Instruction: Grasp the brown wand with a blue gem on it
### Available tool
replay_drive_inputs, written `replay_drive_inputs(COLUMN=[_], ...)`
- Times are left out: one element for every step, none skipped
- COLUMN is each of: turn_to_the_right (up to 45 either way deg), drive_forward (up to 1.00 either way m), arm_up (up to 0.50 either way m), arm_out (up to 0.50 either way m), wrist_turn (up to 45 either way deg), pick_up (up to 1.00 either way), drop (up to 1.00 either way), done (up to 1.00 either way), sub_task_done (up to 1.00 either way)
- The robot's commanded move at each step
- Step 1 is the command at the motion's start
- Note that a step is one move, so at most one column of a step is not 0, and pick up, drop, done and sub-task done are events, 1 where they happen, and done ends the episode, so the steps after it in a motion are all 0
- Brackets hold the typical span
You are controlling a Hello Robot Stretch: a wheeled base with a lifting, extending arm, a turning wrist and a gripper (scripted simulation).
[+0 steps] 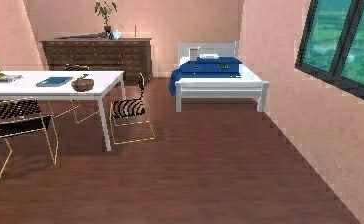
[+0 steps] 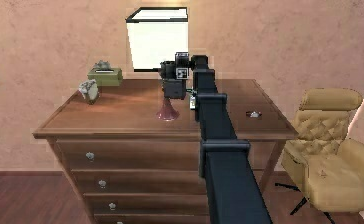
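Observation:
In the arm side view the dark arm (image 2: 222,140) reaches out over a brown wooden dresser (image 2: 110,120). The gripper (image 2: 173,82) is at the arm's far end, in front of a white-shaded lamp (image 2: 158,38). A maroon flared object (image 2: 170,108) stands on the dresser top just under the gripper. I cannot tell whether the gripper holds anything. A small dark and pale thing (image 2: 253,114) lies on the dresser's right part; its shape is too small to name.
A small pale ornament and a green box (image 2: 107,74) sit on the dresser's left. A tan armchair (image 2: 330,140) stands right of it. Ahead are a bed (image 1: 218,75), a white table (image 1: 50,85) with chairs, a long dresser (image 1: 95,55) and open wood floor (image 1: 210,160).

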Motion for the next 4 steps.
replay_drive_inputs(turn_to_the_right=[0.0, 0.0, 0.0, 0.0], drive_forward=[0.0, 0.0, 0.0, 0.0], arm_up=[0.0, 0.0, -0.5, -0.5], arm_out=[0.0, 0.0, 0.0, 0.0], wrist_turn=[-45.0, -39.0, 0.0, 0.0], pick_up=[0.0, 0.0, 0.0, 0.0], drop=[0.0, 0.0, 0.0, 0.0], done=[0.0, 0.0, 0.0, 0.0], sub_task_done=[0.0, 0.0, 0.0, 0.0])
